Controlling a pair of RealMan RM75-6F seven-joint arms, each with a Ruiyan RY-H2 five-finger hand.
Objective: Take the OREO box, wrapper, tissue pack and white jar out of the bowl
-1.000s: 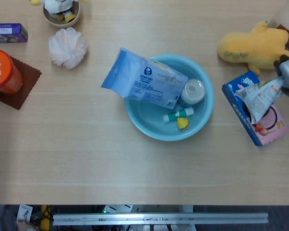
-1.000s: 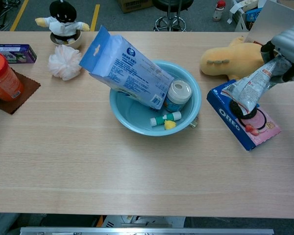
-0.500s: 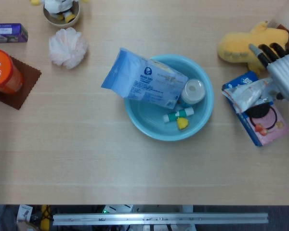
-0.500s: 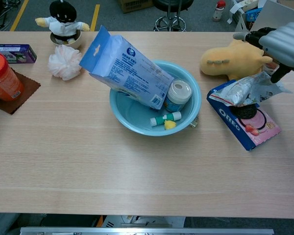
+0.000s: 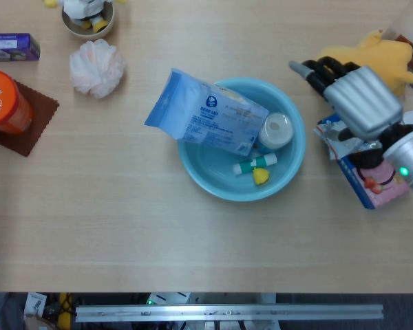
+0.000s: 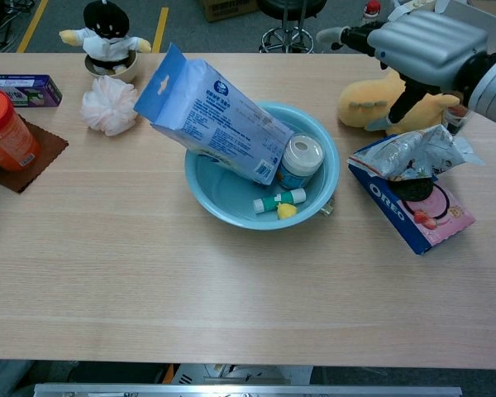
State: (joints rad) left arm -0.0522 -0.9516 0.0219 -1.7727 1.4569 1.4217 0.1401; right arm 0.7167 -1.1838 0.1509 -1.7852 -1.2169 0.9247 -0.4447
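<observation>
Right hand (image 6: 422, 41) released, fingers spread, above wrapper (image 6: 413, 155) lying on OREO box (image 6: 409, 207), right of blue bowl (image 6: 223, 203). Tissue pack (image 6: 211, 116) overhangs bowl's left rim; white jar (image 6: 300, 160) inside. Bare tabletop (image 6: 231, 289) below bowl.

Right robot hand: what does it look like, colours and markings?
The right robot hand has a ribbed silver-grey back shell with black fingers. Its wrist is a pale grey cylinder with a small lit green light. No cables or lettering visible.
</observation>
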